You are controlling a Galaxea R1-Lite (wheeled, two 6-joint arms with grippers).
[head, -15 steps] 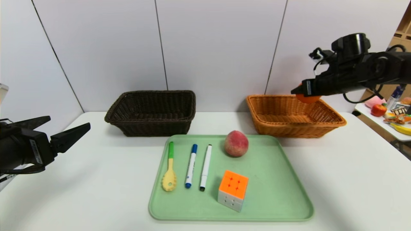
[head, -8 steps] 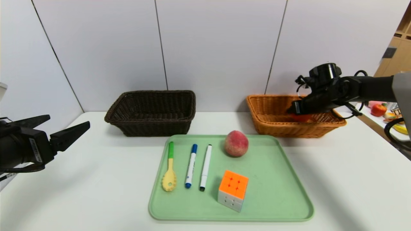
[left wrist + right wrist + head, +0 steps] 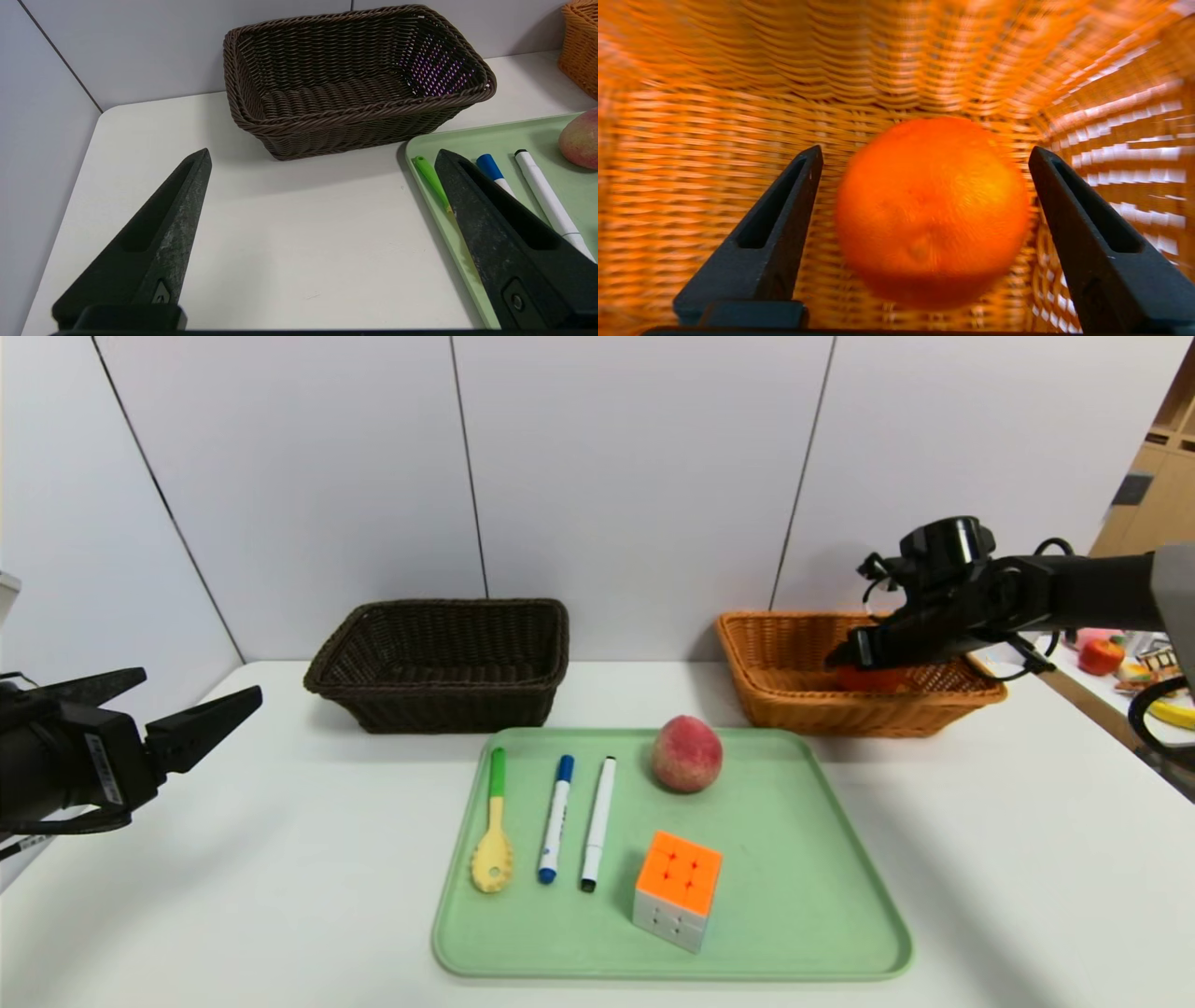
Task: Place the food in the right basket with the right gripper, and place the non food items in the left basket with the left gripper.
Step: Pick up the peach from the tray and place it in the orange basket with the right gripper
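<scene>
The white tabletop (image 3: 280, 859) carries a pale green plastic tray (image 3: 803, 896) at its middle, with a dark brown wicker basket (image 3: 439, 665) behind it on the left and an orange wicker basket (image 3: 794, 672) behind it on the right. The right gripper (image 3: 845, 658), which a second ago hung above the orange basket's far rim with a round orange fruit (image 3: 931, 210) pinched in it, has since dropped inside the basket, and in its wrist view the jaws now stand wide with a gap on either side of the fruit. The fruit lies against the weave of the basket floor between them, so it looks released and the first food item delivered. The left gripper (image 3: 182, 714) has not moved; it waits spread wide above the table's left edge, holding nothing. On the tray remain a reddish-pink peach (image 3: 687, 753), an orange-topped puzzle cube (image 3: 679, 889), a white marker with a black cap (image 3: 597, 821), a blue-capped marker (image 3: 556, 818) and a yellow pasta spoon with a green handle (image 3: 494, 831). I judge that the peach is the only food left for the right arm, while the other four belong in the brown basket.
</scene>
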